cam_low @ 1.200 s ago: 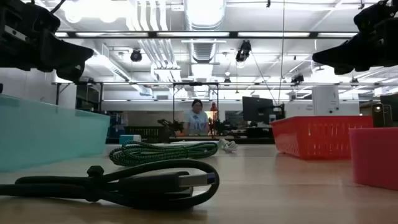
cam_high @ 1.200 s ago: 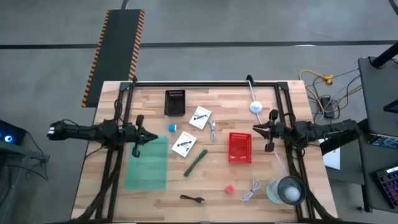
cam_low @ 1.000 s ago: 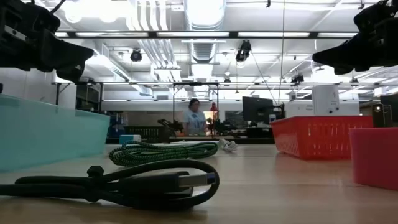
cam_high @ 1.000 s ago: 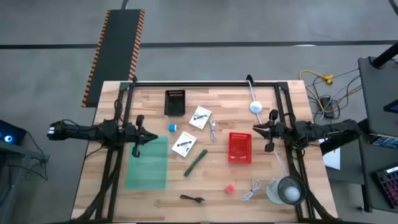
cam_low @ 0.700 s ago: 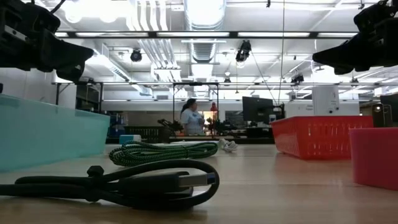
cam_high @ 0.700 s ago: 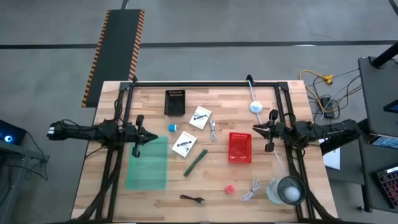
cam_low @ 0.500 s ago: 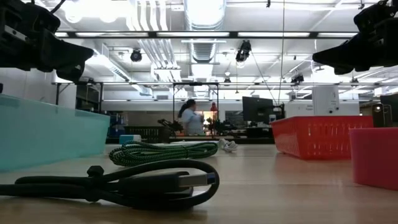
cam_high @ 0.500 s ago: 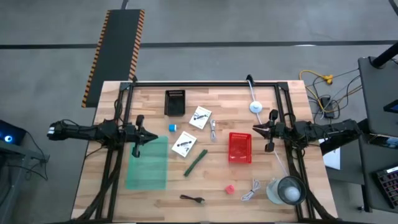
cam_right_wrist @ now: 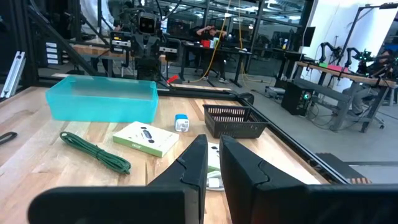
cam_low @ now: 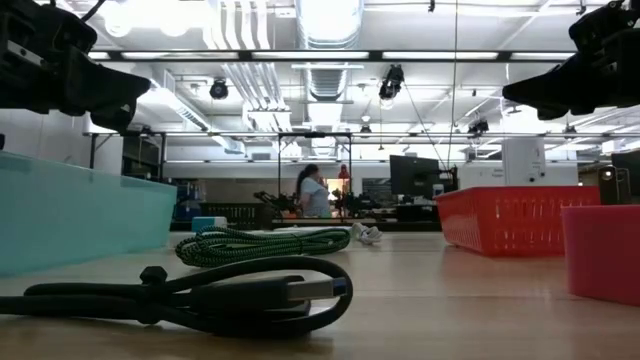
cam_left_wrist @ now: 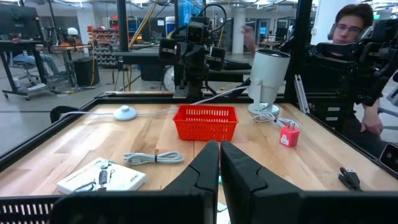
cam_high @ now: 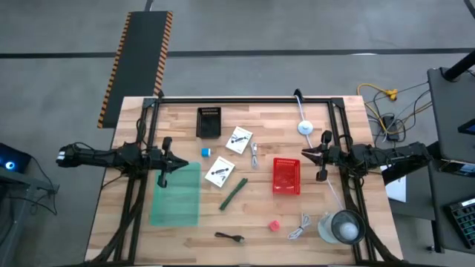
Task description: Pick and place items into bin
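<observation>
Left end effector (cam_high: 183, 165) closed, wooden table (cam_high: 252, 230)

You have the items loose on the wood, none in a bin. Blue cube (cam_high: 205, 152) sits just off the teal bin's far corner. Two white printed packets lie flat: one (cam_high: 239, 139) farther back, the other (cam_high: 220, 171) nearer, beside the teal bin's edge. White cable piece (cam_high: 254, 156) lies between the far packet and the red basket. Green cable (cam_high: 233, 193) lies diagonally near table centre, just in front of the near packet. Red cube (cam_high: 274, 225) rests in front of the red basket. Black cable piece (cam_high: 229, 236) lies near the front edge; a second white cable (cam_high: 299, 227) is coiled beside the red cube.
</observation>
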